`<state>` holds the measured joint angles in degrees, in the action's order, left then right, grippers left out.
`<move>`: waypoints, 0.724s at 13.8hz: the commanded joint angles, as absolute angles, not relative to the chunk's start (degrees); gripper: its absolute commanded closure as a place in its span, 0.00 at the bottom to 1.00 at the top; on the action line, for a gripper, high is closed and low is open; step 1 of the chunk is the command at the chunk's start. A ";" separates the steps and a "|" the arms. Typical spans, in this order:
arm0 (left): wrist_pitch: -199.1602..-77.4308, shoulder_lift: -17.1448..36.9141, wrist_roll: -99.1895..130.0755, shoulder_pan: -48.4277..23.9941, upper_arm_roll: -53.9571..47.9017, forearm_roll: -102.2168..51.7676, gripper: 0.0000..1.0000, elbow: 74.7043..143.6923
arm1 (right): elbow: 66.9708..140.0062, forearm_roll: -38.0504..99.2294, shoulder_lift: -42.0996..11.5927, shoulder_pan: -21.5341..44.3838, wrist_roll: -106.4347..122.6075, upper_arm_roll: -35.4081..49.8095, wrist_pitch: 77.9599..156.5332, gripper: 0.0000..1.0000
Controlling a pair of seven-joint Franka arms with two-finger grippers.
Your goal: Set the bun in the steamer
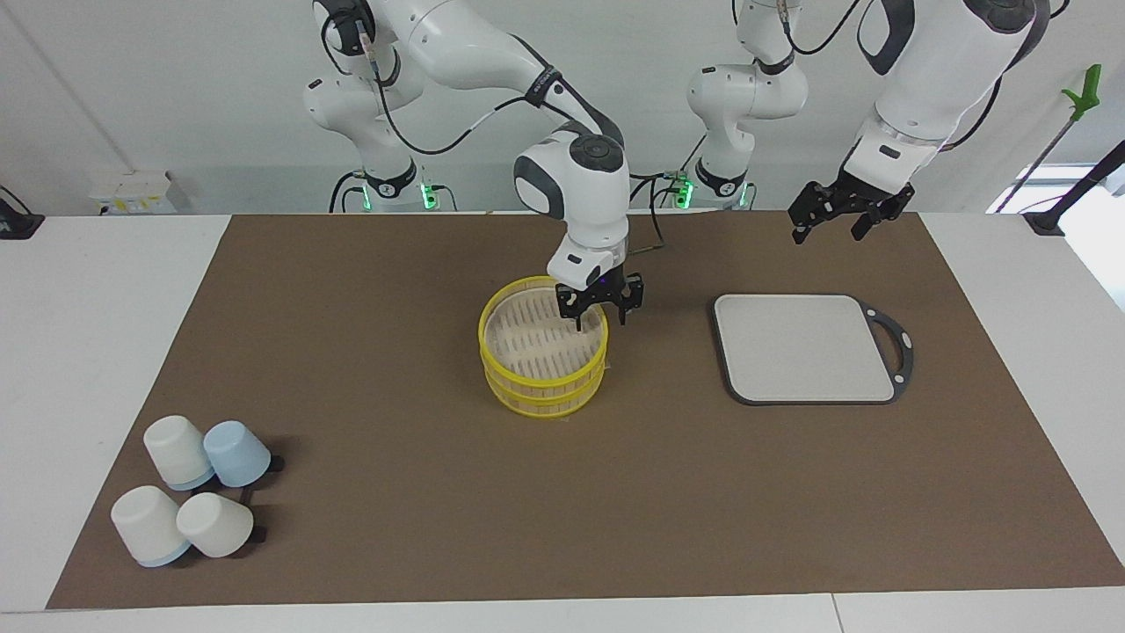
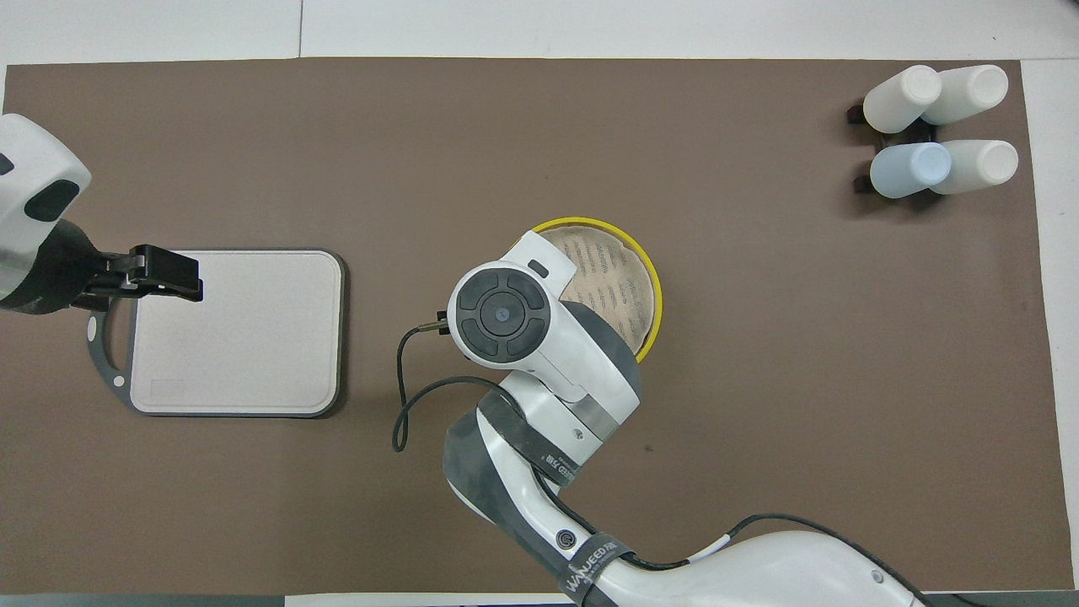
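The steamer (image 1: 538, 383), a round bamboo basket with yellow rims, stands mid-table, and only its slatted surface shows from above. In the overhead view my right arm covers part of the steamer (image 2: 654, 278). My right gripper (image 1: 600, 320) hangs open just above the steamer's rim, on the side toward the left arm's end, with nothing between its fingers. It is hidden under its own wrist in the overhead view. My left gripper (image 1: 828, 231) waits open in the air over the mat, near the grey board's handle (image 2: 160, 275). The bun is out of view in both views.
A grey rectangular board (image 1: 804, 347) with a dark handle lies toward the left arm's end (image 2: 236, 329). Several white and pale-blue cups (image 1: 189, 488) lie tipped together toward the right arm's end, farther from the robots (image 2: 936, 126). A brown mat (image 1: 395, 527) covers the table.
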<state>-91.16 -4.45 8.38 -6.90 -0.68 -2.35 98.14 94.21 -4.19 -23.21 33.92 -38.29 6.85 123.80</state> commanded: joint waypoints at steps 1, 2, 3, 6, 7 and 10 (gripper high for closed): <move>-91.49 -4.92 7.47 -6.50 -0.97 -3.34 0.00 97.91 | 90.80 -4.30 -20.49 30.16 -37.89 7.12 116.40 0.00; -91.49 -4.92 7.47 -6.50 -0.97 -3.34 0.00 97.91 | 90.53 -4.31 -18.48 27.88 -37.27 7.12 114.11 0.00; -91.49 -4.92 7.47 -6.50 -0.97 -3.34 0.00 97.91 | 90.53 -4.13 -16.28 25.77 -36.92 7.21 111.47 0.00; -91.49 -4.92 7.56 -6.50 -0.97 -3.34 0.00 97.91 | 90.61 -3.52 -9.34 18.22 -34.04 7.21 101.38 0.00; -91.49 -4.92 7.56 -6.50 -0.97 -3.34 0.00 97.91 | 90.79 -3.52 -7.75 15.41 -30.79 7.03 97.42 0.00; -91.49 -4.83 7.56 -6.50 -0.97 -3.34 0.00 97.91 | 91.23 -3.43 -3.88 4.16 -19.64 7.03 90.37 0.00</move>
<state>-91.25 -4.45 8.38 -6.91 -0.77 -2.37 98.14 89.32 -4.19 -6.25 10.23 -25.88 6.17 92.08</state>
